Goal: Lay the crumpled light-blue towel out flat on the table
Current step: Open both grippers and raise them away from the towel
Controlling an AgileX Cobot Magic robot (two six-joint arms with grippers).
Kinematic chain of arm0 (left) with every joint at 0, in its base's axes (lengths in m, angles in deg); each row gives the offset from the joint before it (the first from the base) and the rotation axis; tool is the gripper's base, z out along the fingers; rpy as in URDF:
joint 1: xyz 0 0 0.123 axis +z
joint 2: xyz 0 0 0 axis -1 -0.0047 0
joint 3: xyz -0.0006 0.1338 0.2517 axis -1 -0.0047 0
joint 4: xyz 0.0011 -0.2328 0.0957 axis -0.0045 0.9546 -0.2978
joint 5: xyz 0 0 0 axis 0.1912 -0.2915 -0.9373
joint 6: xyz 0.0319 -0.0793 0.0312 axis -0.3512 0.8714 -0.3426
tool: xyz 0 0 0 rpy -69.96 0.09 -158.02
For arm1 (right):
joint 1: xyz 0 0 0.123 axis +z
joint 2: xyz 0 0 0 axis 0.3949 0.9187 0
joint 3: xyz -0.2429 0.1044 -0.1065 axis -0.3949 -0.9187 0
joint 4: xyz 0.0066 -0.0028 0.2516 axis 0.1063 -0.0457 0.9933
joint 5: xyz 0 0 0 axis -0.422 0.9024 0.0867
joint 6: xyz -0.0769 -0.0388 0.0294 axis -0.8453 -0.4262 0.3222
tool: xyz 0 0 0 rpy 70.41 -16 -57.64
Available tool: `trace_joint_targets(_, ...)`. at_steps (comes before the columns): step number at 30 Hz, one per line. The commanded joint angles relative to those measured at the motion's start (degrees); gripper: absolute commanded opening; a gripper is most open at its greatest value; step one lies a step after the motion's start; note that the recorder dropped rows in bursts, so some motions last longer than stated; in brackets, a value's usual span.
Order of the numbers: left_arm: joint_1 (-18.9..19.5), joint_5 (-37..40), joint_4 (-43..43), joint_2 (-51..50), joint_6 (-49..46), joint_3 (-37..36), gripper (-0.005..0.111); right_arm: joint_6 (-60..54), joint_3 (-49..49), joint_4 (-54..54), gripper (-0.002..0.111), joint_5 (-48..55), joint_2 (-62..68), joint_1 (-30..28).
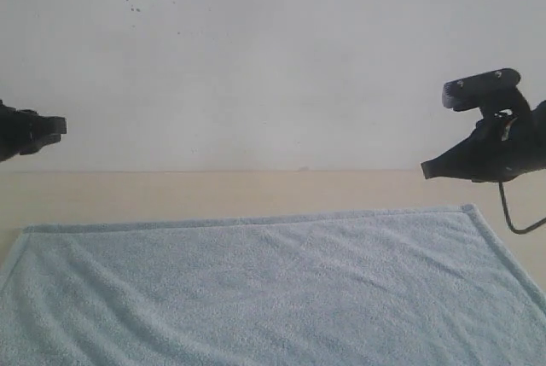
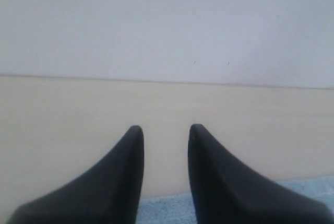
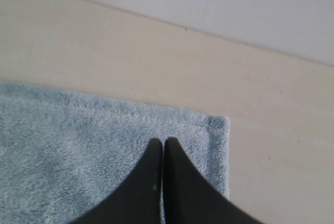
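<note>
The light-blue towel [image 1: 256,289] lies spread out on the pale beige table [image 1: 213,191], its far hem straight and both far corners showing. My left gripper [image 1: 60,125] hangs in the air above the towel's far left corner. In the left wrist view it [image 2: 164,128] is open with nothing between its fingers, and a strip of towel [image 2: 162,211] shows below the bare table [image 2: 78,109]. My right gripper [image 1: 424,170] hovers above the far right corner. In the right wrist view it [image 3: 163,141] is shut and empty, over the towel's corner [image 3: 78,145].
A white wall [image 1: 273,50] rises directly behind the table. A bare band of table [image 3: 156,62] runs between the towel's far hem and the wall. A black cable [image 1: 512,217] hangs from the right arm.
</note>
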Motion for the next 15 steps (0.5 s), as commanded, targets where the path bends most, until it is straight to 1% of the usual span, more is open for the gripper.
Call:
trace_joint_targets(1, 0.00, -4.29, 7.49, 8.84, -4.70, -6.59, 0.028, 1.82, -10.20, -0.36, 0.000, -9.22, -10.55, -0.22)
trace_joint_targets(3, 0.00, -8.44, 9.85, 13.54, -5.33, -10.19, 0.028, 3.84, -15.53, -0.36, 0.000, -12.43, -15.66, -0.22)
trace_joint_targets(6, 0.00, -11.48, 11.60, 21.36, -5.33, -15.87, 0.028, 7.40, -22.75, -0.36, 0.000, -16.74, -22.88, -0.22)
trace_joint_targets(11, 0.00, -9.57, 12.27, 35.06, -5.33, -25.33, 0.028, 11.45, -33.66, -0.36, 0.000, -19.38, -34.98, -0.22)
trace_joint_targets(15, 0.00, -10.19, 14.98, 45.57, -5.33, -32.80, 0.028, 14.24, -40.89, -0.36, 0.000, -19.38, -44.49, -0.22)
